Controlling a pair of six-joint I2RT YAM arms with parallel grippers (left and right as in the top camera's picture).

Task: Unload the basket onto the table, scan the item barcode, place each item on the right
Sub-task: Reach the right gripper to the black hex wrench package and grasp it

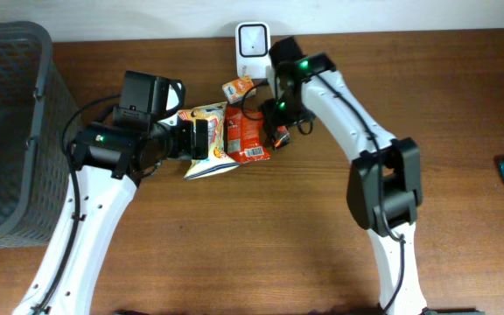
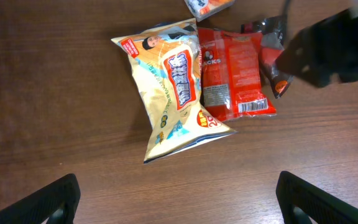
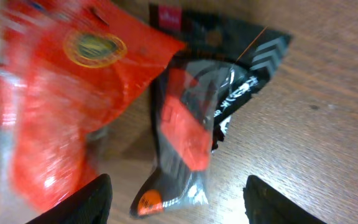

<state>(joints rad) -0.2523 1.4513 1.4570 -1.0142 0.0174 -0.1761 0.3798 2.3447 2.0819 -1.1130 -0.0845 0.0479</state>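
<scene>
The right gripper hangs jaws apart over the black snack packet, right of the red packet; the left gripper gapes wide near the yellow bag

The table was brown with a darker wood grain. The largest bag was cream-yellow with red lettering, blue accents and a red round badge. Beside it, the red packet carried white print and a white barcode label. The black packet showed an orange-red block, white lettering, grey chevron stripes and an orange dot. The small packet was orange and white. The scanner was white, the mesh basket grey, the arms white and black with green lights.
</scene>
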